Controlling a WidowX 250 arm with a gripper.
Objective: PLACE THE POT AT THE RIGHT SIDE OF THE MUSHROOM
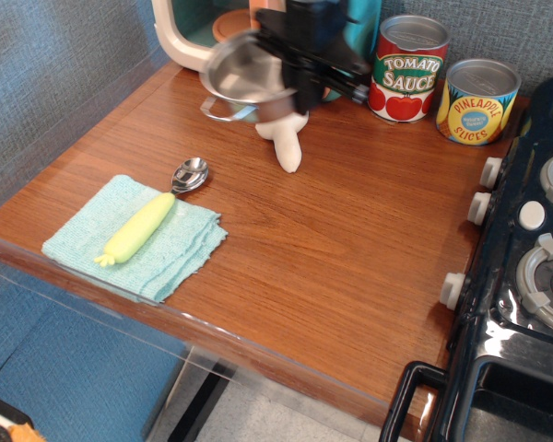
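The claw (pixel 300 87) grips the pot (pixel 244 75) by its rim, tilted and airborne directly above the mushroom (pixel 286 143), which lies on the worktop (pixel 350 239). Risk: lowering too soon would strike the mushroom; overshooting right would knock the tomato sauce can (pixel 408 69) beyond it.

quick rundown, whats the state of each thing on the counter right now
pot: lifted off the counter, tilted, above the mushroom's cap
hand: shut on the pot's rim
mushroom: lying on the counter, cap partly hidden
spoon: lying flat, bowl up
tomato sauce can: upright
pineapple can: upright
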